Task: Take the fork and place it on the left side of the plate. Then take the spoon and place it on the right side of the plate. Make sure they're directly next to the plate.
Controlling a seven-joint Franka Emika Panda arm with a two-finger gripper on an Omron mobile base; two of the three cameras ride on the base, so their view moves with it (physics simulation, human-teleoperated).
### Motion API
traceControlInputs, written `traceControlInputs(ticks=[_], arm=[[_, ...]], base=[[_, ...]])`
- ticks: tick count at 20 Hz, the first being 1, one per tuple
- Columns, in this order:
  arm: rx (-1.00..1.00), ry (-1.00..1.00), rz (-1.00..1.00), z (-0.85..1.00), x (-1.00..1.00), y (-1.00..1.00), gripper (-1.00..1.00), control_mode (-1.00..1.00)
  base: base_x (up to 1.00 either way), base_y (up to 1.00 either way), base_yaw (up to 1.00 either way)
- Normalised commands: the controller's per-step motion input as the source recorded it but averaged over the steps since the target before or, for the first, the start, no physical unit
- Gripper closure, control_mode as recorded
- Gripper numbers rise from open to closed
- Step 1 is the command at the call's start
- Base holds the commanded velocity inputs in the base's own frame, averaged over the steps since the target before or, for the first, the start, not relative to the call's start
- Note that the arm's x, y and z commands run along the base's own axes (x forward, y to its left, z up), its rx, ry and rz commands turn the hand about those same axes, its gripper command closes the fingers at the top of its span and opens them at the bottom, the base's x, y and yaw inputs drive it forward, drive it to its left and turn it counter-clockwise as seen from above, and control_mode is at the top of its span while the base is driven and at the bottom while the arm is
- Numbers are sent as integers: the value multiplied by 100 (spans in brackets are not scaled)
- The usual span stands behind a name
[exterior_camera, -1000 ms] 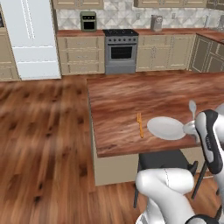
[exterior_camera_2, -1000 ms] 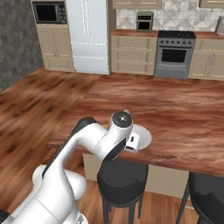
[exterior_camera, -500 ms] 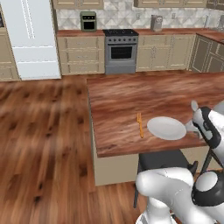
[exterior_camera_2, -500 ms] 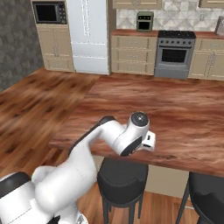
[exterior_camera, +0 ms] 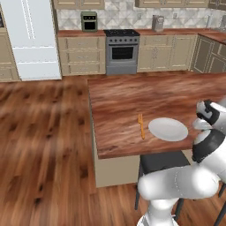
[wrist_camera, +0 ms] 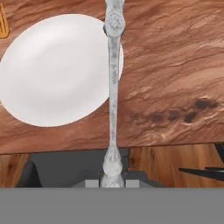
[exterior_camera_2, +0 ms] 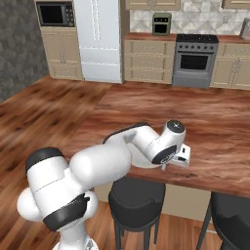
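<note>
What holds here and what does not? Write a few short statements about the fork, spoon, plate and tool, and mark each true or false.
1. The fork lies on the counter just left of the plate. True.
2. The spoon lies flat on the counter, untouched. False: the tool is shut on its handle and carries it.
3. In the hand view, the spoon crosses the plate's right rim. True.
4. The plate holds food. False: it is bare.
5. The fork is silver. False: it is orange.
</note>
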Motion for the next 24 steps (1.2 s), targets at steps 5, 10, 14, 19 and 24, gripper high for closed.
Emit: traceControlInputs(ticks=[5,10,14,19,24], arm=[[0,11,0,-29,35,-11,100,-100],[0,4,0,-32,37,-1,100,-100],[0,0,0,-33,37,-5,100,-100],[0,0,0,-32,34,-7,100,-100],[0,0,0,-29,33,-8,100,-100]], base=[[0,0,0],[0,0,0],[0,0,0],[0,0,0],[0,0,0]])
